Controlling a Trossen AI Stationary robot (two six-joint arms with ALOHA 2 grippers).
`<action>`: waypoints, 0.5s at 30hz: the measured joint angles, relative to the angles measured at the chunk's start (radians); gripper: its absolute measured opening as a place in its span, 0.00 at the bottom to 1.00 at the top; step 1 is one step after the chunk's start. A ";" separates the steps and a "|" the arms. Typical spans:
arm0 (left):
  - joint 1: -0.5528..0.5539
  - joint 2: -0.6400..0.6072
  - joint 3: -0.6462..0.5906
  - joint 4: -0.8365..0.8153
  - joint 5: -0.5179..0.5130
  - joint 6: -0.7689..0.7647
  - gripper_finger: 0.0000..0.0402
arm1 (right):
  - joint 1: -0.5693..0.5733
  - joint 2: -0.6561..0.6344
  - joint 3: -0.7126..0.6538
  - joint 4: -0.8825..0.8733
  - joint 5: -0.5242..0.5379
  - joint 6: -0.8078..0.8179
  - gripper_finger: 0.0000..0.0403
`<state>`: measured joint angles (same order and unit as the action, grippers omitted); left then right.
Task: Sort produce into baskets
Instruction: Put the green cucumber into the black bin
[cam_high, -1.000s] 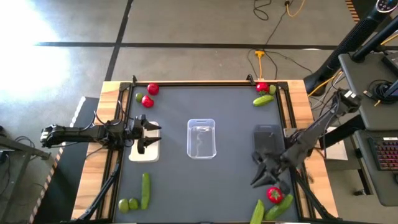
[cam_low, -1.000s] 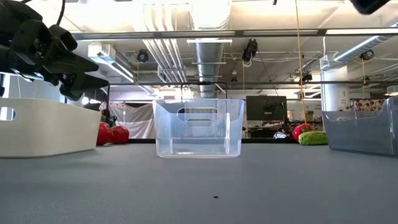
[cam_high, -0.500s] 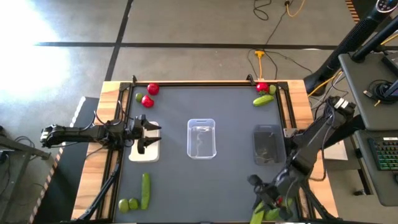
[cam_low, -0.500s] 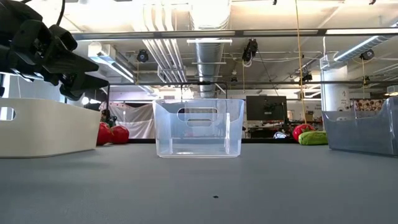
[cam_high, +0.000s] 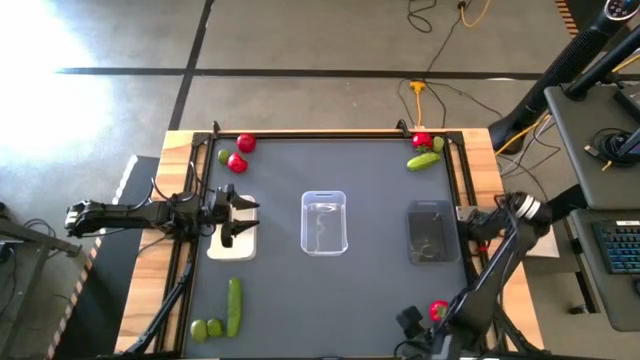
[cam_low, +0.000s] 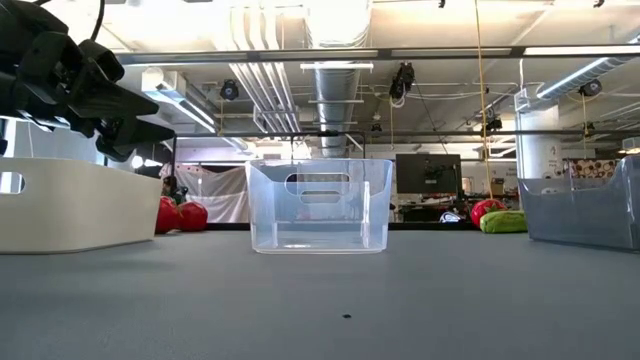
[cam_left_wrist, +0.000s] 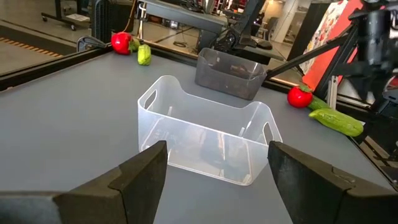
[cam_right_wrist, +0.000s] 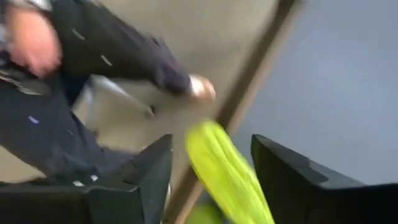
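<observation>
My left gripper (cam_high: 243, 214) is open and empty above the white basket (cam_high: 232, 246); the left wrist view (cam_left_wrist: 217, 180) looks past it at the clear basket (cam_left_wrist: 208, 140). My right gripper (cam_high: 415, 338) is at the table's near right corner, open. In the right wrist view (cam_right_wrist: 211, 180) its fingers stand on either side of a long green cucumber-like piece (cam_right_wrist: 227, 177); I cannot tell whether they touch it. A red fruit (cam_high: 438, 311) lies beside it on the table. The dark grey basket (cam_high: 432, 232) stands at the right.
Red fruits (cam_high: 246, 143) and a lime (cam_high: 224, 156) lie at the far left, a red fruit (cam_high: 421, 141) and a green piece (cam_high: 423, 160) at the far right. A cucumber piece (cam_high: 234, 305) and limes (cam_high: 207, 328) lie near left. A person's legs (cam_right_wrist: 74, 93) show beyond the table edge.
My right gripper has gone from beside the dark grey basket toward the table's near edge, past the red fruit, to the near right corner over the cucumber pieces. The red fruit and the baskets have stayed where they were.
</observation>
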<state>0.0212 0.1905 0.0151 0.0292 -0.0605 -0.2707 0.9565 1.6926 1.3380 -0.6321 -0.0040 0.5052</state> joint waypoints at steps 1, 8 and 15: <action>0.000 0.000 0.000 0.000 0.000 0.000 0.65 | -0.001 0.026 0.028 -0.061 0.000 0.021 0.55; 0.000 0.000 0.000 0.000 0.000 0.000 0.65 | -0.003 0.155 0.176 -0.359 -0.007 0.079 0.63; 0.000 0.000 0.000 0.000 0.000 0.000 0.65 | -0.019 0.194 0.230 -0.410 -0.180 0.076 0.66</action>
<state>0.0212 0.1905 0.0151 0.0292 -0.0608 -0.2710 0.9379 1.8870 1.5684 -1.0418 -0.1837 0.5816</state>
